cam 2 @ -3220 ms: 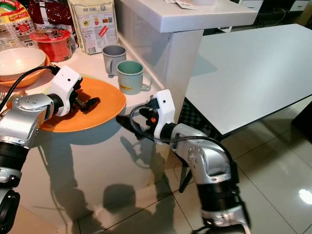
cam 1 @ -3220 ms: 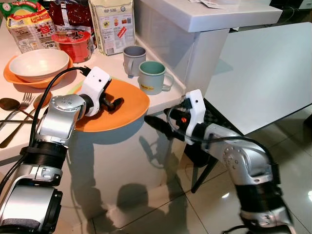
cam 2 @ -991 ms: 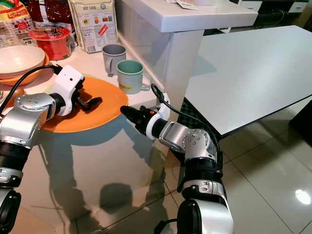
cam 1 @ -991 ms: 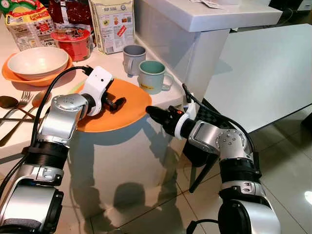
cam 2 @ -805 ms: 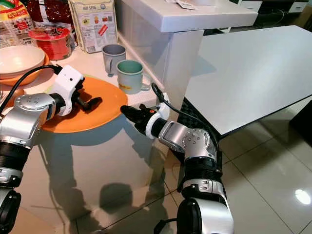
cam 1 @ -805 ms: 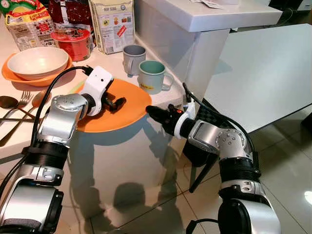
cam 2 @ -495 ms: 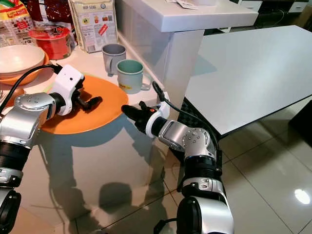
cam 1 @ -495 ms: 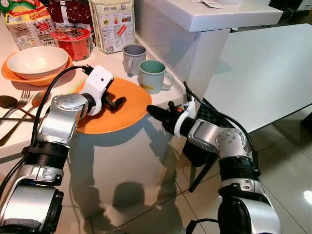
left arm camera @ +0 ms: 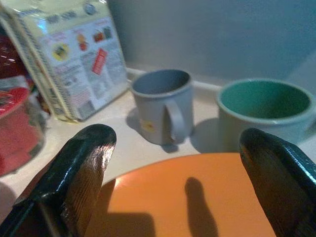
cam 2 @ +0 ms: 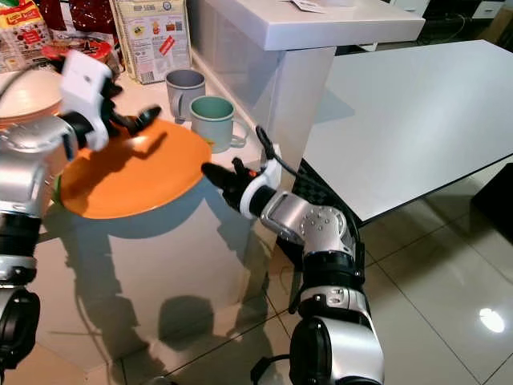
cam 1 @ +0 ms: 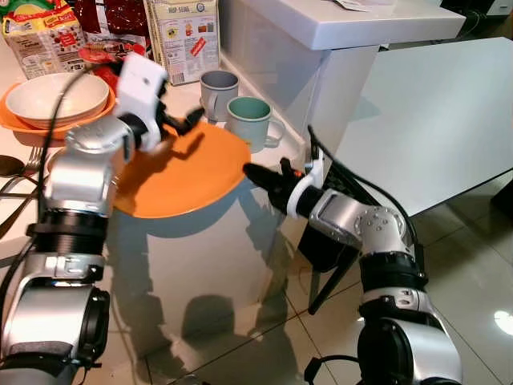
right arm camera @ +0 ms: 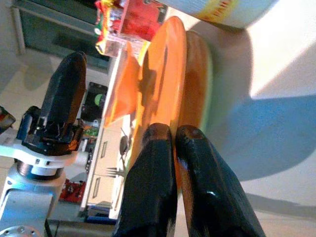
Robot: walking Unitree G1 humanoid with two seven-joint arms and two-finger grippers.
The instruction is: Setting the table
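A large orange plate (cam 1: 180,172) lies at the front of the white counter (cam 1: 192,100), its near rim jutting past the edge. My right gripper (cam 1: 252,172) reaches in from the right, level with the rim. In the right wrist view its fingers (right arm camera: 153,163) are pinched on the plate's rim (right arm camera: 163,64). My left gripper (cam 1: 183,122) hovers above the plate's far side, clear of it. In the left wrist view its fingers (left arm camera: 84,163) stand wide apart with nothing between them, pointing toward the two mugs.
A grey mug (cam 1: 218,90) and a green mug (cam 1: 250,122) stand just behind the plate. A white bowl (cam 1: 56,96) on an orange dish, food packets and cutlery (cam 1: 20,164) lie at the left. A raised white ledge (cam 1: 353,24) and a white table (cam 1: 425,112) are at the right.
My left gripper has lifted off the orange plate and now hangs above its far side. The right gripper has stayed at the plate's near rim. The plate has shifted slightly.
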